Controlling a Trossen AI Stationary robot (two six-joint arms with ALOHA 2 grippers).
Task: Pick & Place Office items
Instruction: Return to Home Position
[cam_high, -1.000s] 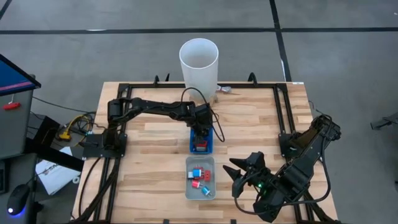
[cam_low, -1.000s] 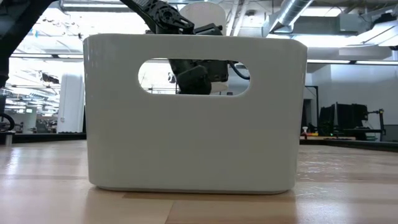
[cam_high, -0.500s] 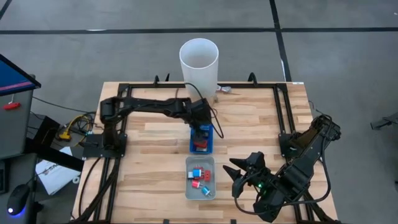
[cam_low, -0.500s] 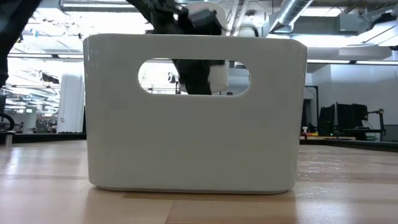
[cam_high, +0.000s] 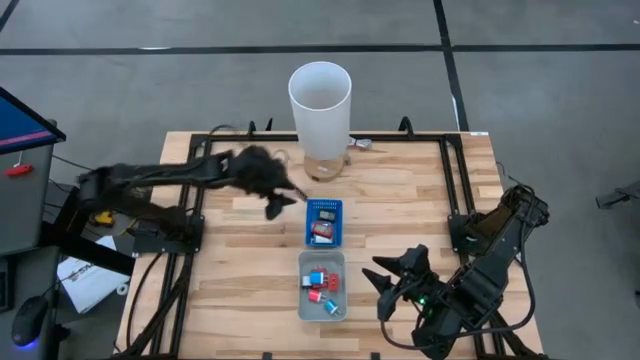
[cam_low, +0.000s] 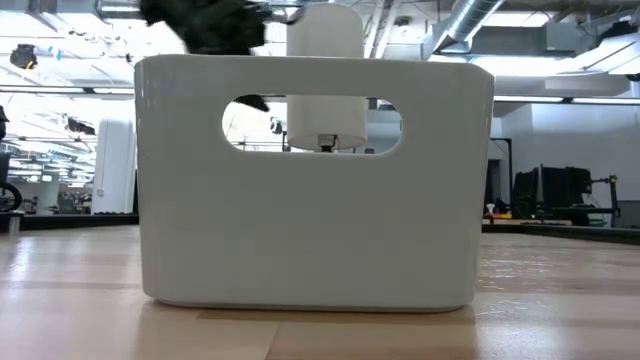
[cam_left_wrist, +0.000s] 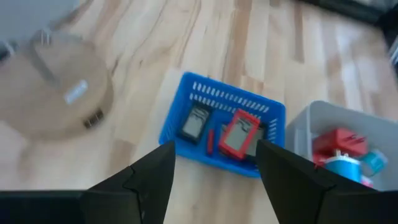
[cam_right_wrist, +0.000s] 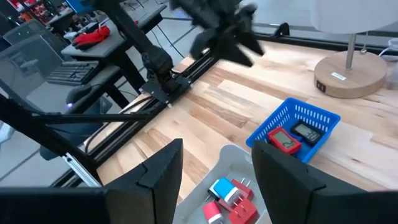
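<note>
The office items lie in two trays. A blue tray (cam_high: 323, 222) (cam_left_wrist: 221, 127) holds a black piece with a light face (cam_left_wrist: 196, 121) and a red one with a light face (cam_left_wrist: 239, 134). A pale grey tray (cam_high: 321, 285) (cam_right_wrist: 231, 186) on its near side holds red, blue and white pieces (cam_right_wrist: 227, 193). My left gripper (cam_high: 280, 200) (cam_left_wrist: 214, 180) is open and empty, in the air to the left of the blue tray. My right gripper (cam_high: 385, 283) (cam_right_wrist: 217, 168) is open and empty, right of the grey tray.
A tall white cylinder (cam_high: 320, 100) stands on a round wooden base (cam_left_wrist: 59, 93) at the table's far edge, just beyond the blue tray. A black frame (cam_high: 450, 200) runs round the tabletop. In the low view the grey tray's wall (cam_low: 315, 200) fills the picture.
My left gripper has risen out of the blue tray and swung fast toward the table's left, its arm folding back toward its base. The trays and their pieces have stayed put. My right arm has kept still.
</note>
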